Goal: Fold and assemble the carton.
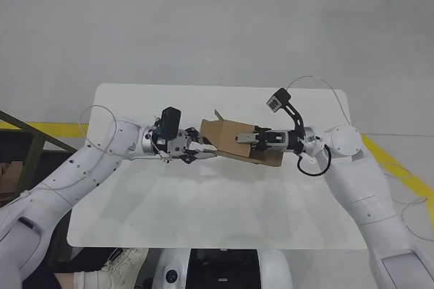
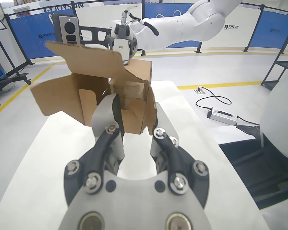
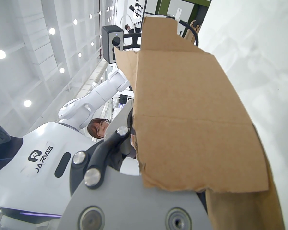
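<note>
Carton (image 1: 220,134) of brown cardboard hangs over the middle of the white table (image 1: 202,209), a little toward the far side, caught between the two arms. Its underside does not touch the tabletop. Its open end faces left, and the flaps there are splayed: an upper flap (image 2: 91,58) stands up and tilts over the mouth, while a side flap (image 2: 55,96) spreads toward the far side.

The left gripper (image 2: 134,104) comes in from the left, level with that open end. Its jaws are parted to a middling width and straddle a torn-looking edge of the carton's mouth. One of the fingers (image 2: 106,113) is in front of the opening, the other just outside the wall. A gap shows between the first pad and the cardboard, so nothing is pinched there.

The right gripper (image 1: 247,137) reaches in from the right and lies along the carton's top side. In the right wrist view one finger (image 3: 121,125) presses against a panel and its partner is hidden behind the cardboard — the jaws look closed on that panel.

On the floor beside the table lies a grey power adapter (image 2: 222,117) with a black cable.
</note>
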Tool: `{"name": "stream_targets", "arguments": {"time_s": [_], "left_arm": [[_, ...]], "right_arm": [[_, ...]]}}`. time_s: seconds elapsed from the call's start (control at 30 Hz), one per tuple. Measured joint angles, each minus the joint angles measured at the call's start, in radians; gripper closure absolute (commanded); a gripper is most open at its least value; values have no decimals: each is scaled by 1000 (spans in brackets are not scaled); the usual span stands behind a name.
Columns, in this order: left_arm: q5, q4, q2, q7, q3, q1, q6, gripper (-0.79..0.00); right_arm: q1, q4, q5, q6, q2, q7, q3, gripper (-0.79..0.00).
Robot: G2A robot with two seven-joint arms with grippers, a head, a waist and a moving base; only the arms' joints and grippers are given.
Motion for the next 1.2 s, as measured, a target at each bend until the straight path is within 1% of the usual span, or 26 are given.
{"name": "stream_targets", "arguments": {"time_s": [0.13,0.43,0.83,1.2], "left_arm": [[-20,7,5,0,1,0,0,-265],[-59,12,10,0,15,-12,0,-222],[-40,18,-6,0,44,-41,0,-228],[-16,6,-9,0,39,-44,0,-240]], "right_arm": [[0,-4,0,2,0,4,-3,0],[7,-7,-5,5,-1,6,-15,0],[8,-8,-3,2,0,7,-18,0],[10,-5,-2,3,0,8,-20,0]]}}
